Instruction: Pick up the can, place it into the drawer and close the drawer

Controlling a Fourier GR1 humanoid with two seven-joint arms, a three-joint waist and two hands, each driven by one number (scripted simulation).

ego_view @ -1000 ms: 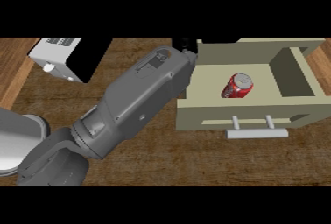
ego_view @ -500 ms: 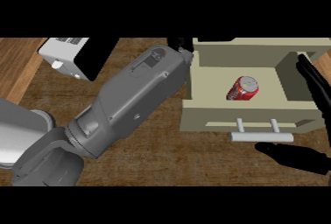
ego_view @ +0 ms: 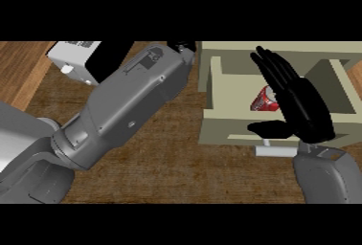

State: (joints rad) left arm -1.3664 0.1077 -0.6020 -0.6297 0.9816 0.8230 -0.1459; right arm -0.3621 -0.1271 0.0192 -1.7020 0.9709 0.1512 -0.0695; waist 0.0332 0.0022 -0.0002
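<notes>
A dark brown counter [ego_view: 176, 162] fills the view, with a lighter wooden strip along its 9 to 10 o'clock edge.

The largest thing in sight is the left forearm [ego_view: 120, 115], a broad grey limb running from 7 o'clock up toward 12 o'clock. It covers much of the counter's left half. Of the left hand [ego_view: 185, 46] only a small black bit shows at the arm's top end, just beside the drawer's left wall; whether its fingers are spread or curled cannot be told.

Next comes the drawer [ego_view: 212, 115], a pale beige box standing open at 1 to 3 o'clock, its front panel toward the bottom of the view. A light handle [ego_view: 272, 151] sticks out from that panel at about 4 o'clock.

The right forearm [ego_view: 329, 177] enters at 5 o'clock, grey and short in the view. Its right hand [ego_view: 304, 107] lies over the drawer's middle, fingers straight and together, pointing toward 12 o'clock, thumb stretched out toward 9 o'clock over the front panel. It holds nothing.

A white and black box-like appliance [ego_view: 74, 60] sits at 10 to 11 o'clock, partly hidden behind the left forearm.

Smallest is the can [ego_view: 263, 99], red, standing upright inside the drawer at about 2 o'clock, partly hidden by the right hand.
</notes>
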